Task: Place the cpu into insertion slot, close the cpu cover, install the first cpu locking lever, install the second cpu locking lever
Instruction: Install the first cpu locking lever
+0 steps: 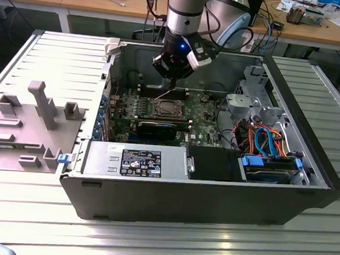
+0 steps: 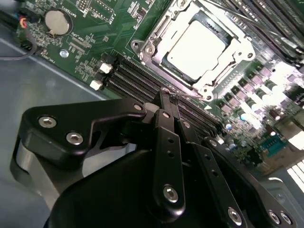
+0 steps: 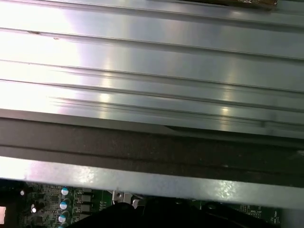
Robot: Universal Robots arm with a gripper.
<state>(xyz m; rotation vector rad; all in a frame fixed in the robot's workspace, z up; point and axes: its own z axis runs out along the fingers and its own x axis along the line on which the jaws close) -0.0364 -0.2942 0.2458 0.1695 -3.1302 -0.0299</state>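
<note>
Silvery-grey square cpu [image 2: 197, 47] sits in the dark insertion slot [image 2: 167, 64], thin silver cpu cover [image 2: 216, 80] down. Black hand [image 2: 166, 95] pinched shut on a thin wire lever [image 2: 183, 95] beside it; springy, likely slippery, grip near the tip.

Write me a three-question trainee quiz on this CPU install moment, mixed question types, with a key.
1. True or false: the cpu already lies in the insertion slot.
2. Multiple choice: in the second wrist view, the tips of the gripper are closest to
A. the round coin battery
B. a thin wire lever at the socket's edge beside the memory slots
C. the bundle of orange and blue cables
3. Fill in: in the exterior view, the gripper hangs inside the open computer ____.

Key
1. True: its silvery top shows through the opening of the cpu cover, which lies down over it.
2. B
3. case
</note>
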